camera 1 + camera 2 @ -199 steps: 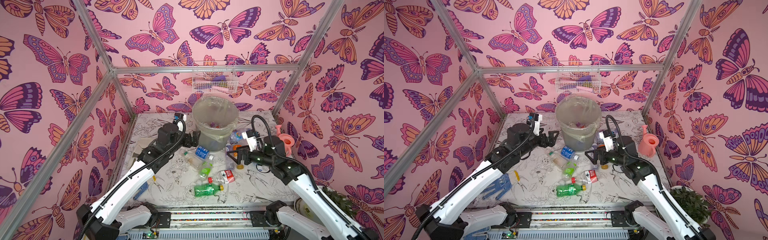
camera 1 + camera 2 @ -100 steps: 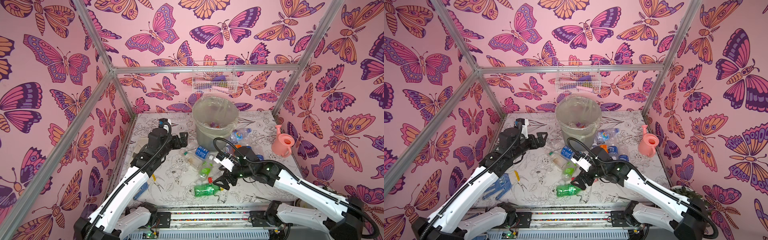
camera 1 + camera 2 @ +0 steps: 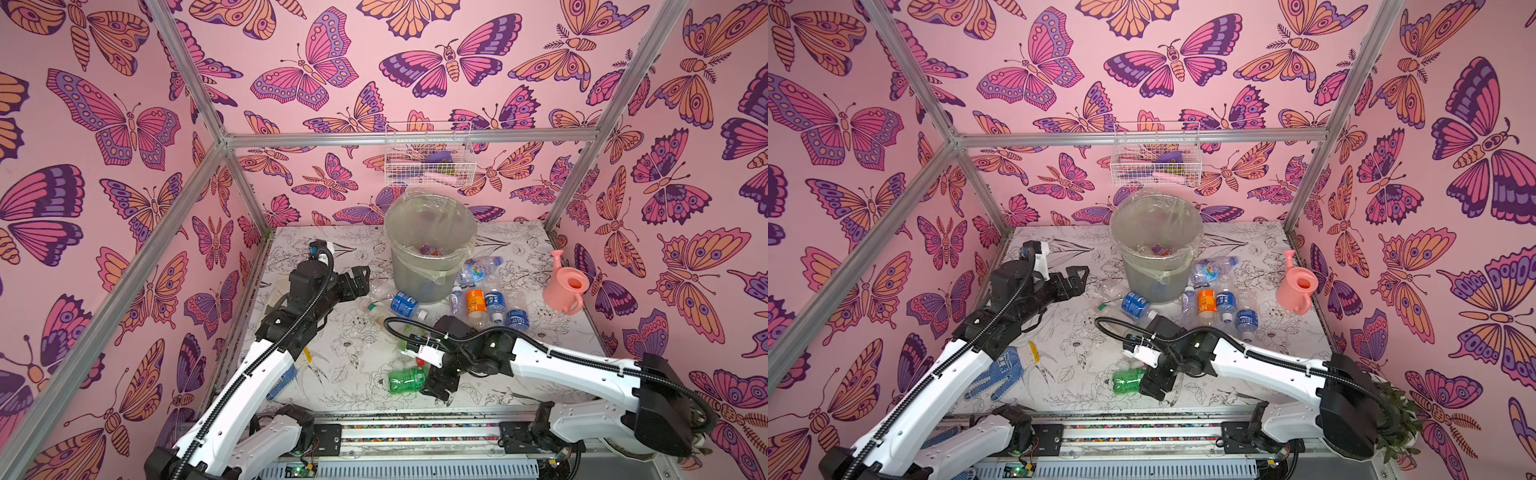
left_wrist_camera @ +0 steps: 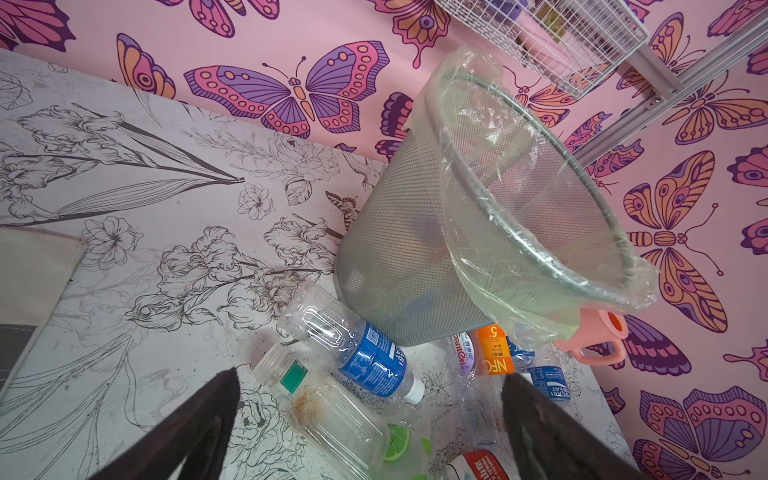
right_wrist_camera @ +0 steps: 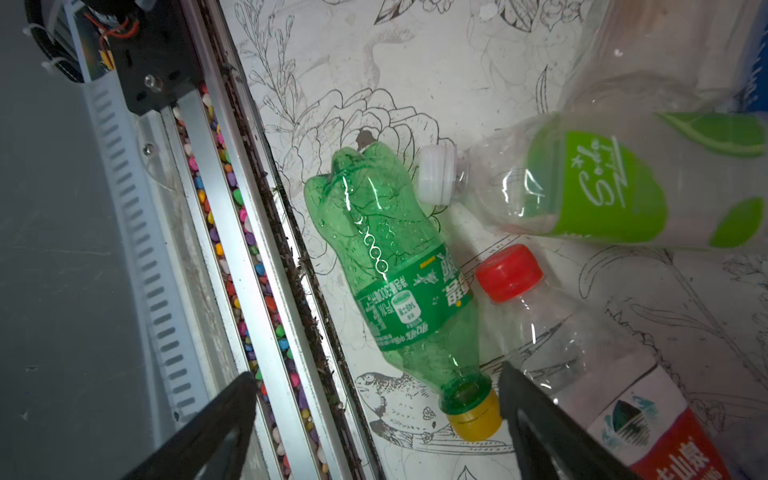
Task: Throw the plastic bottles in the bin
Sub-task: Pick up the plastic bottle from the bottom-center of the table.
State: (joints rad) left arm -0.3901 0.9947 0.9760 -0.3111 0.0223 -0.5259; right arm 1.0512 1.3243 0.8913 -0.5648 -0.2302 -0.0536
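The grey bin [image 3: 430,266] [image 3: 1154,274] with a clear liner stands at the back middle and holds a few bottles. Plastic bottles lie scattered in front of it and to its right. A green-tinted bottle [image 3: 405,379] [image 5: 390,266] with a yellow cap lies near the front edge. My right gripper [image 3: 436,384] [image 5: 374,374] is open and low over it, its jaws either side of the capped neck. A red-capped bottle [image 5: 509,272] and a lime-labelled one [image 5: 582,191] lie beside it. My left gripper [image 3: 357,282] [image 4: 370,374] hangs open and empty left of the bin, above a blue-labelled bottle [image 4: 370,357].
A pink watering can [image 3: 567,286] stands at the right by the wall. On the back wall above the bin hangs a white wire basket [image 3: 428,162]. A blue glove [image 3: 1000,372] lies at the front left. The metal front rail [image 5: 232,249] runs close beside the green bottle.
My right arm swung from beside the bin to the front and came down over the green bottle, its jaws narrowing slightly. My left arm drew back from the bin to the left.
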